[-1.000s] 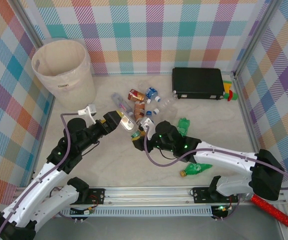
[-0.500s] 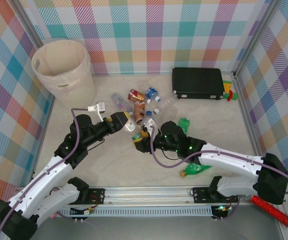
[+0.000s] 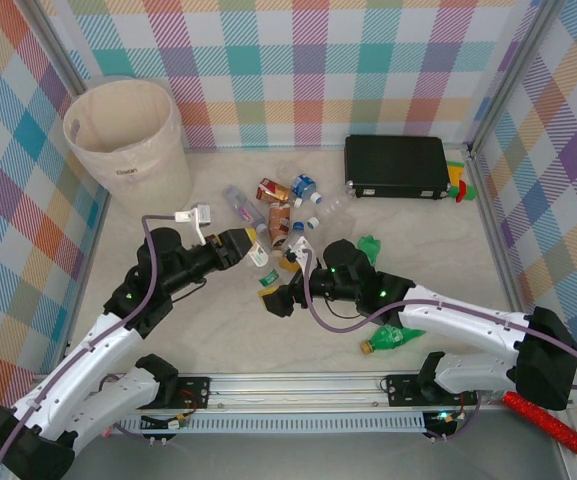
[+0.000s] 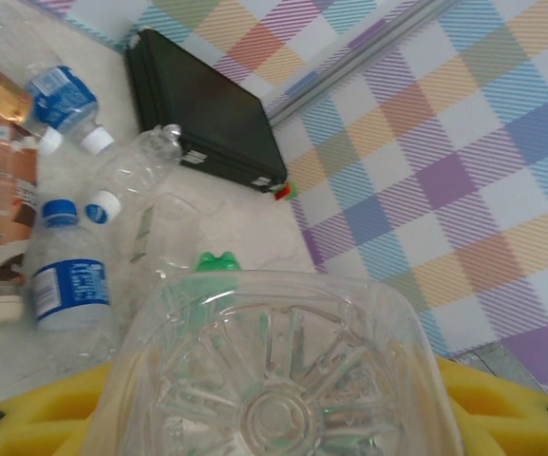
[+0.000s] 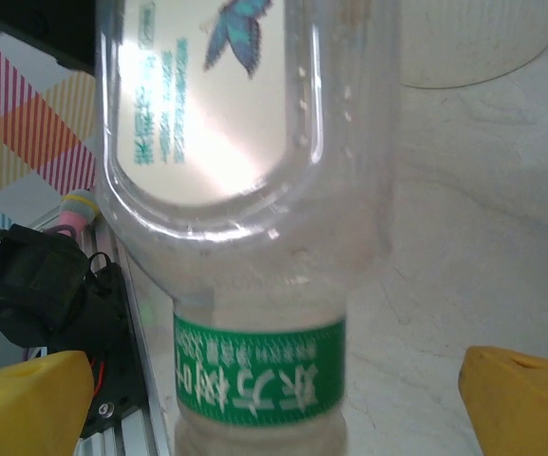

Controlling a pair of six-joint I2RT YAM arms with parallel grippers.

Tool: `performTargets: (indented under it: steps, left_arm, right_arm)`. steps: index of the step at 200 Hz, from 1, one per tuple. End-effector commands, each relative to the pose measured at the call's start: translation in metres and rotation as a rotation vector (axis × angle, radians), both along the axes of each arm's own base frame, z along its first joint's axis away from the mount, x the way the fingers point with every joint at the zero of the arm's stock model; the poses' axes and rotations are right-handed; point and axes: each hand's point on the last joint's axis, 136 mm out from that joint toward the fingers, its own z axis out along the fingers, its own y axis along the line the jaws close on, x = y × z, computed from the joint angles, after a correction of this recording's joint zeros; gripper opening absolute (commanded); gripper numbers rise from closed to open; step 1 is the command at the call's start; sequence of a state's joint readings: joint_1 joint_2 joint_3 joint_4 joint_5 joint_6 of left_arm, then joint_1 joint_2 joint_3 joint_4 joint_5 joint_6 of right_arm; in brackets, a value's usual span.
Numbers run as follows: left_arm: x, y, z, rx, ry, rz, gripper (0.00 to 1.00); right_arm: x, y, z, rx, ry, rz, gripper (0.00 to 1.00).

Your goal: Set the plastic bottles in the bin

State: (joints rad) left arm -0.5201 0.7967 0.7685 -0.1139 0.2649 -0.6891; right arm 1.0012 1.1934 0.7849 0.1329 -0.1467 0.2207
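A clear plastic bottle (image 3: pixel 261 264) with a green label (image 5: pixel 259 380) hangs above the table between the two arms. My left gripper (image 3: pixel 250 245) is shut on its base end (image 4: pixel 275 385), with yellow fingers (image 4: pixel 513 407) on either side. My right gripper (image 3: pixel 279 293) is open at the neck end, and its fingertips (image 5: pixel 25 407) stand well clear of the bottle. More plastic bottles (image 3: pixel 280 207) lie in a loose pile mid-table, and blue-labelled ones (image 4: pixel 67 285) lie near it. The cream bin (image 3: pixel 128 130) stands at the far left.
A black rectangular case (image 3: pixel 396 165) lies at the back right. Two green bottles (image 3: pixel 370 250) (image 3: pixel 393 340) lie by the right arm. A red-handled tool (image 3: pixel 548 420) sits beyond the near rail. Checked walls enclose the table.
My right gripper has opened and let go of the green-labelled bottle. My left gripper has closed on the bottle's base.
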Motion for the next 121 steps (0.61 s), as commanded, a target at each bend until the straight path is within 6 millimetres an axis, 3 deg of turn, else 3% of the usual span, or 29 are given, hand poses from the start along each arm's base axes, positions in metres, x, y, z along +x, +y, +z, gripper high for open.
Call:
performTargets:
  steps: [1,16,45,77,121]
  left_arm:
    - [0.005,0.022,0.027,0.116,-0.075,0.091,0.45]
    - [0.009,0.037,0.032,0.215,-0.064,0.161,0.45]
    - [0.021,0.07,0.06,0.372,-0.1,0.314,0.43]
    - [0.033,0.108,0.101,0.47,-0.165,0.496,0.38]
    - [0.06,0.16,0.157,0.595,-0.222,0.76,0.39]
  right_arm:
    - [0.002,-0.009,0.01,0.022,-0.045,-0.025,0.99]
    - [0.003,-0.016,0.003,0.014,-0.057,-0.048,0.99]
    - [0.001,-0.026,-0.002,0.03,-0.092,-0.062,0.99]
    - [-0.001,-0.04,0.006,0.075,-0.155,-0.09,0.99]
    - [-0.007,-0.054,0.007,0.115,-0.164,-0.111,0.99]
